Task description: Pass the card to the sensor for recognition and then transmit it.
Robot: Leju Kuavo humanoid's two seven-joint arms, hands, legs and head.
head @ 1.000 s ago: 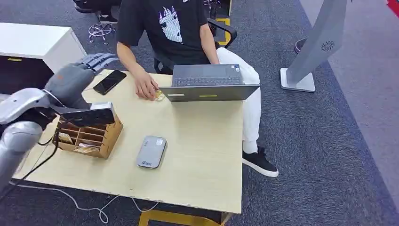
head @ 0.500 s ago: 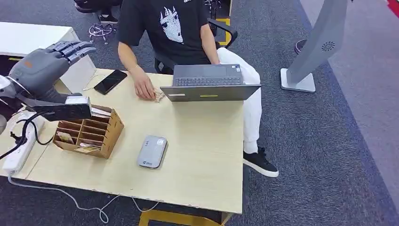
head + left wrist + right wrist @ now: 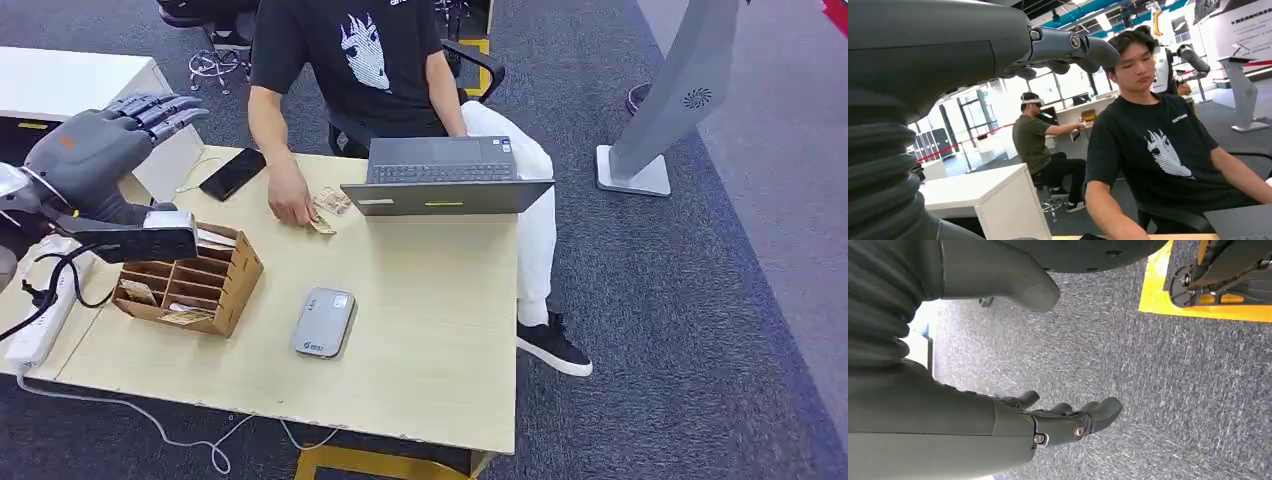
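Note:
My left hand [image 3: 100,150] is raised over the table's left edge, behind the wooden card box [image 3: 195,285], with its fingers stretched out and nothing in them. In the left wrist view its fingers [image 3: 1068,47] point toward the seated person [image 3: 1158,145]. The grey card sensor [image 3: 322,322] lies flat on the table to the right of the box. A few cards [image 3: 330,205] lie by the person's hand [image 3: 288,205] near the laptop [image 3: 445,180]. My right hand [image 3: 1063,425] hangs over the carpet, thumb and fingers apart, holding nothing.
A black phone [image 3: 232,173] lies at the table's far left corner. A white power strip [image 3: 40,315] and cables trail off the left edge. A white cabinet [image 3: 80,90] stands behind my left hand. A grey stand [image 3: 660,120] is on the carpet to the right.
My left hand has drawn back leftward from above the card box and now hovers beside it. The person's hand has slid toward the near side, uncovering the cards by the laptop.

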